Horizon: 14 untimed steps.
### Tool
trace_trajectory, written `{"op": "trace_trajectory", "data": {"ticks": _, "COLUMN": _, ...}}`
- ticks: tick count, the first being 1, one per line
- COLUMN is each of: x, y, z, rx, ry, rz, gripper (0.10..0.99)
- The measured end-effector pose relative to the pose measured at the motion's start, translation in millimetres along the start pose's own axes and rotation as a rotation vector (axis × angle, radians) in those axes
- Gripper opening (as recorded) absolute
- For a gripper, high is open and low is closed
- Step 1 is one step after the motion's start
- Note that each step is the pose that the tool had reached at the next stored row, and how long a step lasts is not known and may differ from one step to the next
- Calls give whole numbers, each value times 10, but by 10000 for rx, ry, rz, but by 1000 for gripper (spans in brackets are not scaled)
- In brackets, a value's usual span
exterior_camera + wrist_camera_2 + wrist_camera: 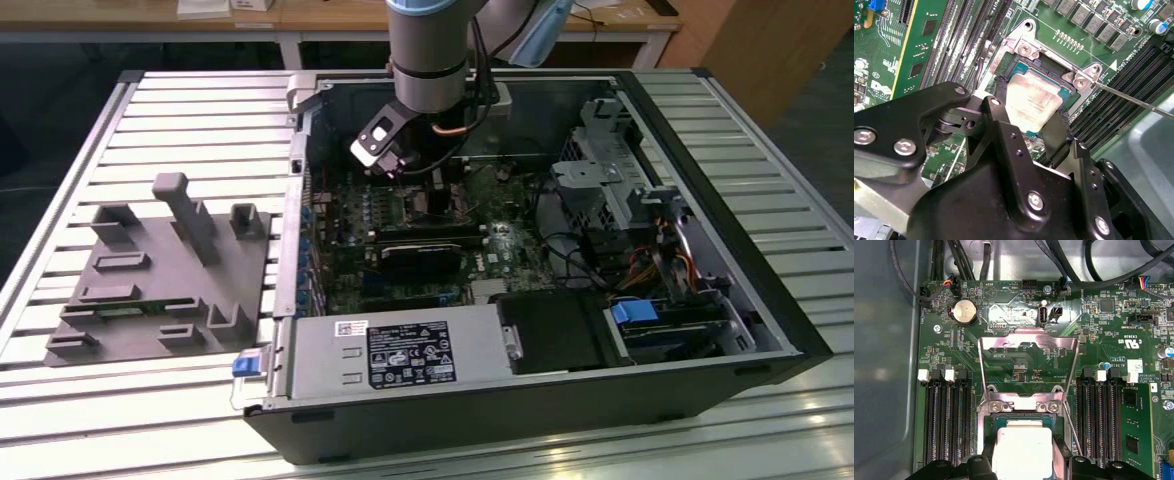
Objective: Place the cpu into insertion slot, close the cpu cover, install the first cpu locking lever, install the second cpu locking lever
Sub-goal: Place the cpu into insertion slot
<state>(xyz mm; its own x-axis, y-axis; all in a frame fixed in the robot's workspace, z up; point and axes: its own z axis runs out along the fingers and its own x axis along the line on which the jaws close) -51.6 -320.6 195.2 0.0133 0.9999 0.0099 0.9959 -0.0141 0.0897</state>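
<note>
Black two-finger end effector (1029, 125) clamped on small square silver-topped cpu (1031, 102), just above silvery-rimmed insertion slot (1004, 406); exterior view: toward 12 o'clock inside open black case (561, 410). Risk: a skewed release could bend pins.

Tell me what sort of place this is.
Probably a robotics lab or workshop: an open computer case lies on a slatted table, the end effector holds the cpu over the motherboard, and wooden desks stand behind.
</note>
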Motion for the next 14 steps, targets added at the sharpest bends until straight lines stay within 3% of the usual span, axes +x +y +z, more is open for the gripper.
{"op": "trace_trajectory", "data": {"ticks": 10, "x": 0, "y": 0, "z": 0, "rx": 0, "ry": 1, "rz": 0, "gripper": 541}}
{"op": "trace_trajectory", "data": {"ticks": 11, "x": 0, "y": 0, "z": 0, "rx": 0, "ry": 1, "rz": 0, "gripper": 604}}
{"op": "trace_trajectory", "data": {"ticks": 14, "x": -1, "y": 0, "z": -10, "rx": 3, "ry": -3, "rz": 0, "gripper": 604}}
